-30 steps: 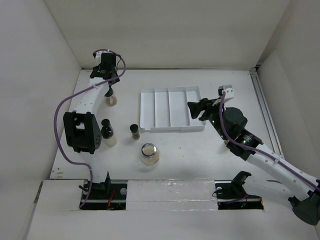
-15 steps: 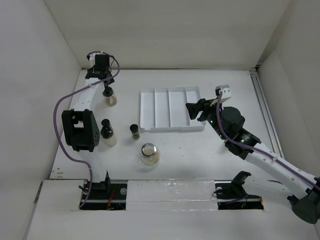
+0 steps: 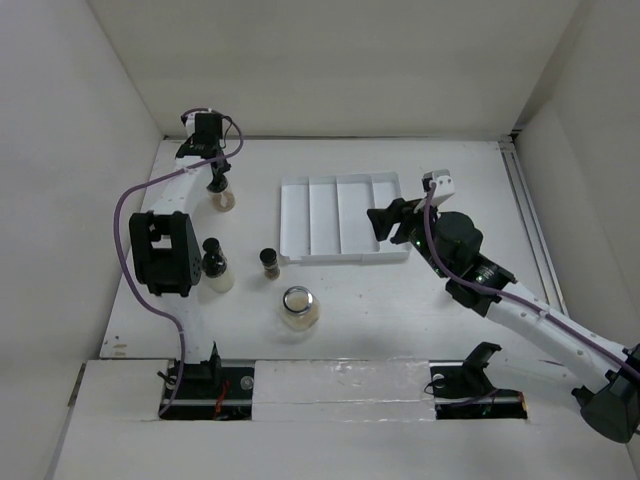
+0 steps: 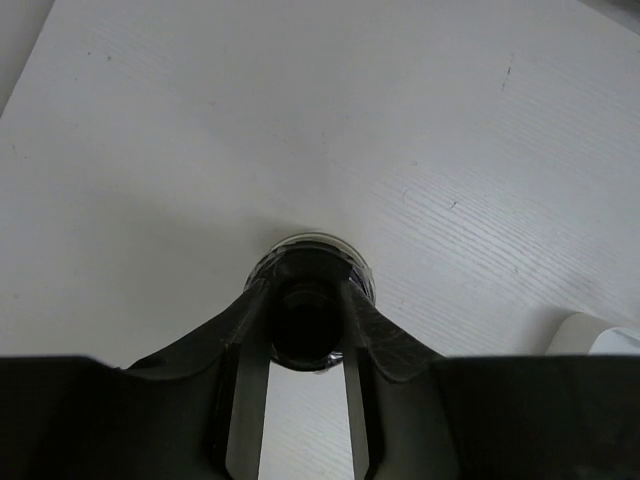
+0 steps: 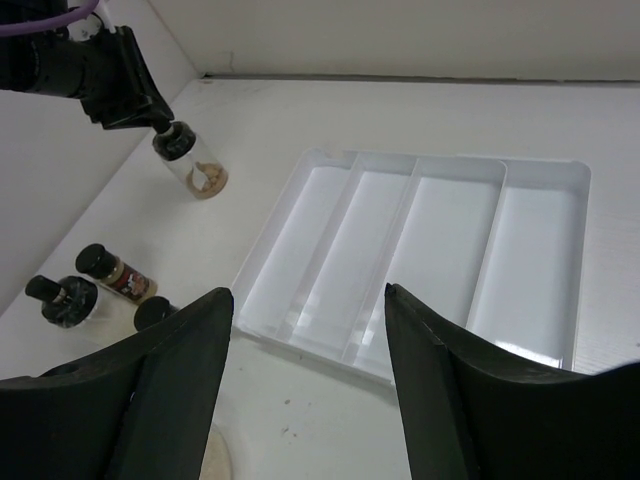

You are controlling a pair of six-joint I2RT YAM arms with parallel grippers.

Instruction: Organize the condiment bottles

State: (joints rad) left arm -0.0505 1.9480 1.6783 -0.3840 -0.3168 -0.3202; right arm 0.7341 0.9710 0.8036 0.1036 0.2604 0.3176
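Condiment bottles are seen scattered left of the white divided tray (image 3: 325,215), and none is inside it yet. Off the tray's far-left corner, the small clear jar (image 3: 223,201) is the one in play. The left gripper (image 3: 216,184) is set over it from above, and its fingers (image 4: 240,420) are pressed against both sides of the black cap (image 4: 305,318) with no gap to be seen, so a grip on the cap is judged. Whether the jar is clear of the table cannot be told.

By the tray's near-left corner a slim brown spice bottle (image 3: 269,263) is stood. Further left of the tray a black-capped cream bottle (image 3: 215,272) is found. The silver-lidded clear jar (image 3: 299,306) is placed out beyond the tray's near edge.

Over the tray's near-right corner the right gripper (image 5: 302,292) is held with jaws wide and nothing between them.

As for handling, the small clear jar is judged light and rigid, with only a little tan powder in its bottom. Its wall looks smooth and its cap round, so a slip or a twist in the grip is to be watched for. The cap is the natural hold from above. Taken that high, the body may swing, and it may be breakable if dropped.
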